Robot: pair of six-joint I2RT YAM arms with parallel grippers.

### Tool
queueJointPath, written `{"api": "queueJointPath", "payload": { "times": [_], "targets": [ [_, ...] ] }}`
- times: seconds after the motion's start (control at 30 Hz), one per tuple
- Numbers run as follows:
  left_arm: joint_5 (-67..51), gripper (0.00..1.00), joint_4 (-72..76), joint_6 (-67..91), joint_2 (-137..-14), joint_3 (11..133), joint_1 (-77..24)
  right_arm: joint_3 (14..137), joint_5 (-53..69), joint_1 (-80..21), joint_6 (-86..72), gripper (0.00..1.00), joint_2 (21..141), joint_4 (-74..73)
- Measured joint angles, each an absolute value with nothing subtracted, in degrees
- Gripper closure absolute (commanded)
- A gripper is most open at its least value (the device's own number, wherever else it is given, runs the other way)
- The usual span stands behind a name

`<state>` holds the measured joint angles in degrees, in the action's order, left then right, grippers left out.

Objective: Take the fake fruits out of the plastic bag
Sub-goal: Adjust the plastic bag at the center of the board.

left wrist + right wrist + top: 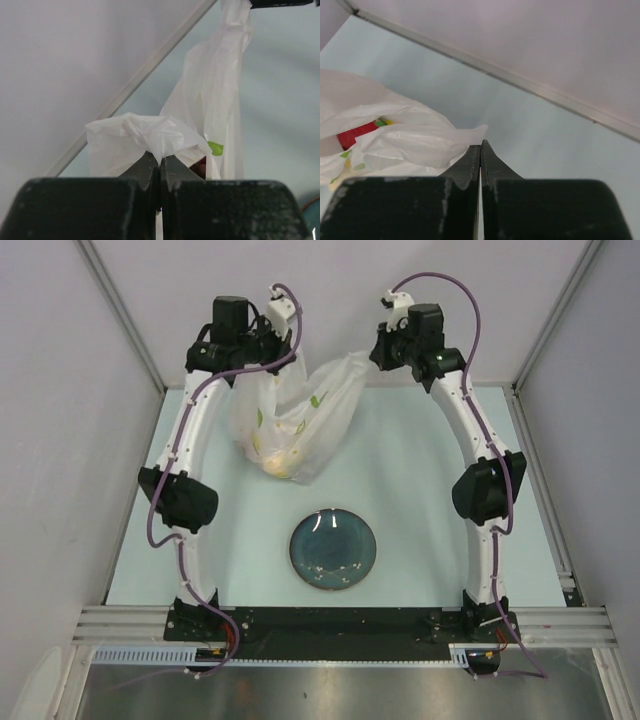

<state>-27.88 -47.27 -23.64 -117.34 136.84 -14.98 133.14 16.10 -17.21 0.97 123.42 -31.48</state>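
Observation:
The plastic bag (297,418) hangs lifted at the far side of the table, stretched between both grippers. My left gripper (292,352) is shut on a bunched piece of the bag (150,132). My right gripper (374,353) is shut on the bag's other edge (420,142). A yellow fruit (276,462) shows through the bag's bottom. In the right wrist view the red dragon fruit (356,135) shows inside the bag, with a bit of yellow (388,121) beside it. A dark red fruit (200,167) peeks out in the left wrist view. The banana cannot be made out.
A round dark blue-green plate (333,549) sits on the table in front of the bag, between the two arms. Grey walls enclose the table at the back and on both sides, with a rail (520,82) along the far edge.

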Motion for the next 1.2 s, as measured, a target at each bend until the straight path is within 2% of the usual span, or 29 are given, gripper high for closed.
{"api": "queueJointPath", "payload": {
  "times": [0.23, 0.43, 0.53, 0.63, 0.73, 1.0, 1.07, 1.13, 1.2],
  "targets": [
    [-29.1, 1.0, -33.8, -15.8, -119.2, 140.8, -16.1, 142.8, 11.2, -10.4, -0.5, 1.0, 128.0, -27.9],
    [-28.3, 1.0, -24.6, -12.7, -119.7, 143.0, -19.7, 144.4, 7.6, -3.8, 0.3, 1.0, 126.0, -19.8],
    [-28.1, 1.0, -24.1, -10.4, -119.3, 141.2, -21.3, 136.9, 7.0, -2.3, 2.2, 1.0, 119.5, -17.4],
    [-28.3, 1.0, -24.0, -9.3, -115.1, 130.9, -21.2, 124.3, 7.5, -2.1, 3.8, 1.0, 110.1, -15.8],
    [-29.3, 1.0, -25.8, -9.3, -110.5, 118.5, -20.7, 106.3, 8.7, -2.6, 5.0, 1.0, 99.8, -14.0],
    [-32.1, 1.0, -29.1, -9.5, -101.6, 92.4, -20.3, 73.7, 11.0, -3.0, 6.2, 1.0, 90.5, -17.4],
    [-32.9, 0.99, -29.4, -9.4, -99.6, 88.5, -20.5, 69.8, 11.7, -3.2, 6.2, 0.73, 88.5, -19.8],
    [-33.5, 0.98, -29.1, -9.0, -98.0, 86.5, -20.7, 68.0, 12.7, -3.7, 6.3, 0.59, 85.1, -22.7],
    [-34.0, 0.97, -28.4, -8.2, -96.7, 85.6, -20.8, 67.9, 14.0, -4.4, 6.1, 0.49, 81.0, -23.8]
  ]
}}
